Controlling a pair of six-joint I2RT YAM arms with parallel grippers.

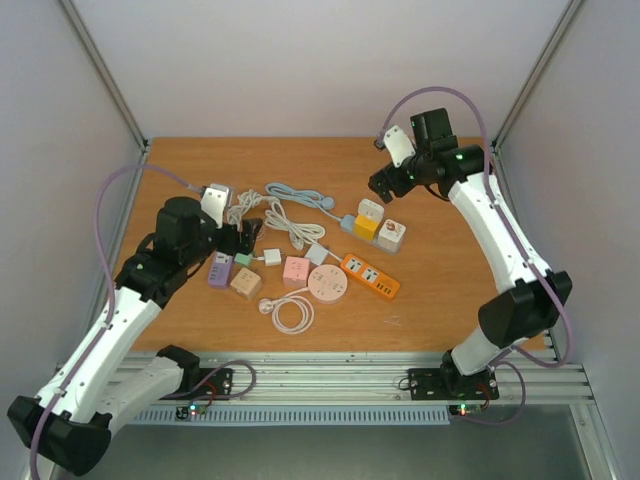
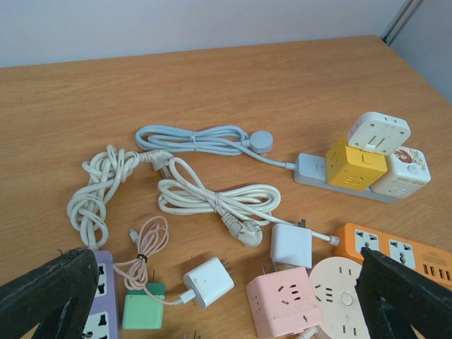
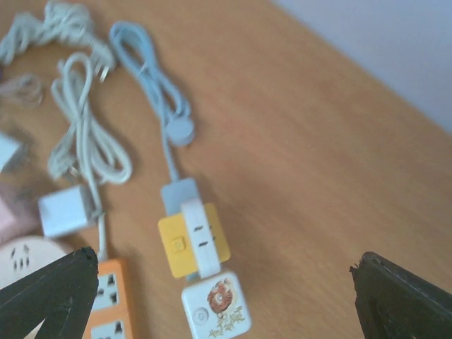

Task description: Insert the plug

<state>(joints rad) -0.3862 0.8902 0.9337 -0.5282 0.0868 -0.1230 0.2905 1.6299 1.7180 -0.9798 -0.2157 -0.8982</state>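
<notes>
Both pincers stand wide apart, holding nothing. The left pincer (image 2: pixel 226 253) is high over the clutter and the right pincer (image 3: pixel 224 256) is over the white plug (image 2: pixel 378 133). The plug sits tilted on the yellow cube (image 2: pixel 355 164), which is on the grey strip (image 2: pixel 311 169). Just beside it is a printed cube (image 2: pixel 406 169), its lettering too small to read. Nearby on the surface (image 2: pixel 212 78) lie an orange strip (image 2: pixel 395 247), a pink cube (image 2: pixel 286 304) and coiled cables (image 2: pixel 212 198).

Wooden desk (image 1: pixel 450 200), light brown, matte. Orange power strip (image 1: pixel 370 276) right of centre, lying diagonal. Round pink socket (image 1: pixel 327 284) just beside its left end; pink cube socket (image 1: pixel 296 268) next to that. Purple strip (image 1: pixel 220 270) and tan cube (image 1: pixel 245 283) further left. Green charger (image 2: pixel 143 314) just beside white charger (image 2: pixel 209 281). Knotted white cord (image 2: pixel 99 191) behind them. Loose white coil (image 1: pixel 290 313) nearest front edge.
</notes>
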